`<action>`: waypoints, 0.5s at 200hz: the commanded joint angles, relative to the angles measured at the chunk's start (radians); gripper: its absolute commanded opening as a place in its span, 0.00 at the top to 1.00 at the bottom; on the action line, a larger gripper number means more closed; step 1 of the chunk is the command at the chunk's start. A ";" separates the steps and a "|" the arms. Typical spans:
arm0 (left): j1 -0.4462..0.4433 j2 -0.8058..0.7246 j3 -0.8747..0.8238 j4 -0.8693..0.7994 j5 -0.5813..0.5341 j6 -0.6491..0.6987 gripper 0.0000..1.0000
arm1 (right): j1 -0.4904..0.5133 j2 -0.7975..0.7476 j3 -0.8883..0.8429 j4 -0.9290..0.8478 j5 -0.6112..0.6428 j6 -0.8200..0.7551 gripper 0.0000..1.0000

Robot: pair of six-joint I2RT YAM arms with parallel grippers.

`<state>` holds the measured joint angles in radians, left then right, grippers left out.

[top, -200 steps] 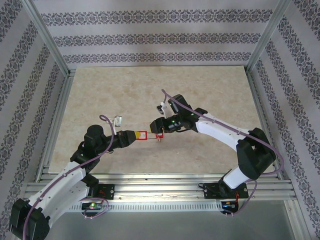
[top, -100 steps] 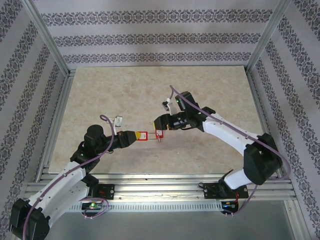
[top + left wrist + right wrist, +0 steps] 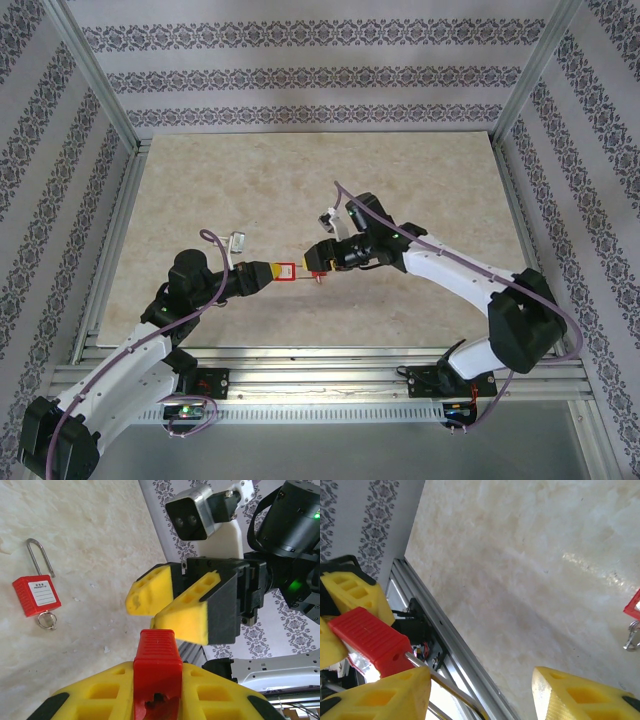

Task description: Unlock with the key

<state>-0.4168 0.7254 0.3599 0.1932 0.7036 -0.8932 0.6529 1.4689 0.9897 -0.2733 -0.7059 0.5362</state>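
Status: left gripper (image 3: 157,672), bottom centre of the left wrist view, is clamped on a red ribbed block (image 3: 157,647). From above, its exposed face is red-edged with a white centre, so I take it for a lock body. No key blade made out on it.

Just beyond, mid-frame, right gripper (image 3: 147,612) faces the block, close but not touching. Its own camera shows fingers (image 3: 385,695) part open at the bottom corners, a steel rod from the block between them.

Farther off, at the left edge of the left wrist view, a red padlock (image 3: 36,596) lies flat on the table (image 3: 110,525): white label (image 3: 40,591) up, steel shackle (image 3: 48,560) open, small ring (image 3: 46,621) at its keyhole end. Whether a key hangs on that ring: cannot tell.

Judgement: set-up stage, padlock on the table already open. Left arm presents the block; right arm is lined up for it. Next move calls for the right jaws to close squarely on the part to be turned, with the left grip firm against the twist. Slick plastic, small parts; slip likely if off-centre.
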 commanded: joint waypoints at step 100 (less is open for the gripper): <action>0.008 -0.037 0.027 0.107 0.035 0.042 1.00 | 0.019 0.125 0.042 -0.029 -0.071 0.003 0.56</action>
<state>-0.4164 0.7238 0.3592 0.1661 0.6907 -0.8810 0.6548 1.5532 1.0092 -0.2516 -0.7723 0.5533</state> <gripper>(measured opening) 0.208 0.462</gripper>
